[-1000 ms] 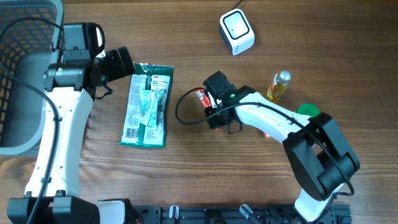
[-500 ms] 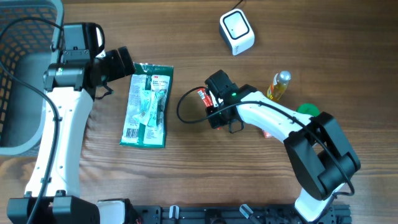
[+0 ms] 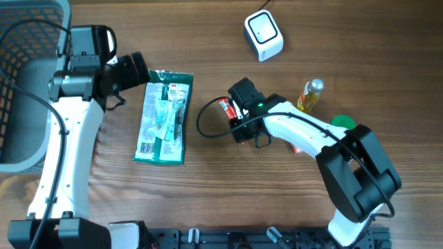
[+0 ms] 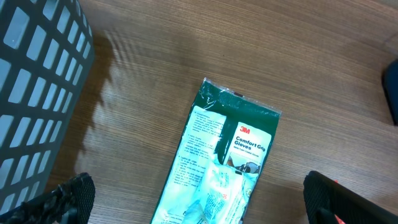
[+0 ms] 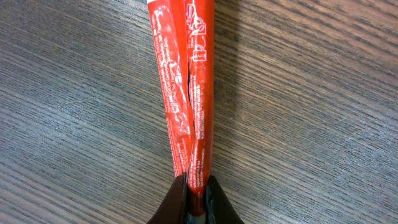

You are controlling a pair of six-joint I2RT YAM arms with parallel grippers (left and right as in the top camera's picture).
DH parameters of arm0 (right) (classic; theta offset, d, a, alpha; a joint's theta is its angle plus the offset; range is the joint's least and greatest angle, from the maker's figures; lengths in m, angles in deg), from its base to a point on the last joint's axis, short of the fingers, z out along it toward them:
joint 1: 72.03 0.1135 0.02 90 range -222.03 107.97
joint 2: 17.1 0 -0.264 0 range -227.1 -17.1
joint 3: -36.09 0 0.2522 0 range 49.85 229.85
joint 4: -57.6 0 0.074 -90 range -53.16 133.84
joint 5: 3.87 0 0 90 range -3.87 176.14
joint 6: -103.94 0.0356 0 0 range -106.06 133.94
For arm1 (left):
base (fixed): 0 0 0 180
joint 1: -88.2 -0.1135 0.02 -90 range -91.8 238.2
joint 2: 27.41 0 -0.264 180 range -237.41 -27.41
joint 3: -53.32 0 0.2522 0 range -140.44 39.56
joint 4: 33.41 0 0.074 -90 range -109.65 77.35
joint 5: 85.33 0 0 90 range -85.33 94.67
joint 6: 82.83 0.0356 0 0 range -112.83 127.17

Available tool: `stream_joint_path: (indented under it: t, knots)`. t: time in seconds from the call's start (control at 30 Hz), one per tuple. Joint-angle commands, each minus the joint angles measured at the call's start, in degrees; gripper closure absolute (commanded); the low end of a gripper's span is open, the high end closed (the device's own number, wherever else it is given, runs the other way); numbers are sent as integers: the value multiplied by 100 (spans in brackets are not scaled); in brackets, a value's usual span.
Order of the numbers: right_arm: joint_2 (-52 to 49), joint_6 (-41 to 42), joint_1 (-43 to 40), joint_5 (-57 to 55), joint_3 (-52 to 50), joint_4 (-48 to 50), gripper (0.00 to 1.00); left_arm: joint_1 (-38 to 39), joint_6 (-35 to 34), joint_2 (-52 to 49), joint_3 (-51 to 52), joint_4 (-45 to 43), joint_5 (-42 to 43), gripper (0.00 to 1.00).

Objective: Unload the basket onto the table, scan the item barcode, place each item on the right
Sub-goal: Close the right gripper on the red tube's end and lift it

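From above, the right gripper (image 3: 236, 115) sits mid-frame with its jaws clamped on the tail of a red packet (image 3: 224, 106), while the white scanner (image 3: 264, 36) stands well apart at the upper centre of the wooden table (image 3: 208, 200). By the look of it the grip is made, and the carry to the scanner and the scan itself are not yet done. Nothing lies directly between packet and scanner. A small bottle (image 3: 311, 95) and a green object (image 3: 342, 122) lie to the right beside the arm, and a black cable (image 3: 202, 123) loops just left of the gripper. The left gripper (image 3: 140, 70), jaws spread wide and empty, hovers at the top edge of a green glove pack (image 3: 163, 116), with a grey basket (image 3: 17, 104) at the far left. The left wrist view looks down on the pack between the parted fingertips, basket mesh filling the upper left. The right wrist view shows the packet running up the centre from the closed fingertips (image 5: 180, 198); no barcode shows on this face, and whether it is off the wood cannot be told.
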Motion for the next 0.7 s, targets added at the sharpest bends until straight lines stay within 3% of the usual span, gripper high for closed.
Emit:
stream_joint_path:
  t: [0.0, 0.1, 0.13, 0.23, 0.27, 0.3, 0.4, 0.47, 0.57, 0.67]
  knots:
    - [-20, -70, -24, -127, -50, 26, 86, -22, -50, 42, -81, -15, 26, 0]
    - [-20, -70, -24, -127, -96, 55, 60, -22, -50, 42, -81, -13, 24, 0]
    - [-20, -68, -24, -125, -109, 70, 57, -22, -50, 42, -81, -13, 24, 0]
    - [-20, -50, -24, -129, -114, 76, 56, -22, -50, 42, -81, -15, 24, 0]
    - [-20, 68, -24, -129, -114, 79, 59, -22, -50, 42, -81, -13, 24, 0]
    - [-17, 304, -24, -131, -114, 98, 69, -22, -50, 42, -81, -15, 24, 0]
    - [103, 341, -28, -122, -15, 96, 72, -22, -50, 42, -81, -15, 24, 0]
    - [269, 472, -28, -122, 68, 20, 69, -22, -50, 42, -81, -15, 24, 0]
    - [487, 929, -28, -129, 70, -118, 56, -22, -50, 42, -81, -15, 24, 0]
    - [503, 1211, -28, -127, 68, -374, 54, -22, -50, 42, -81, -15, 24, 0]
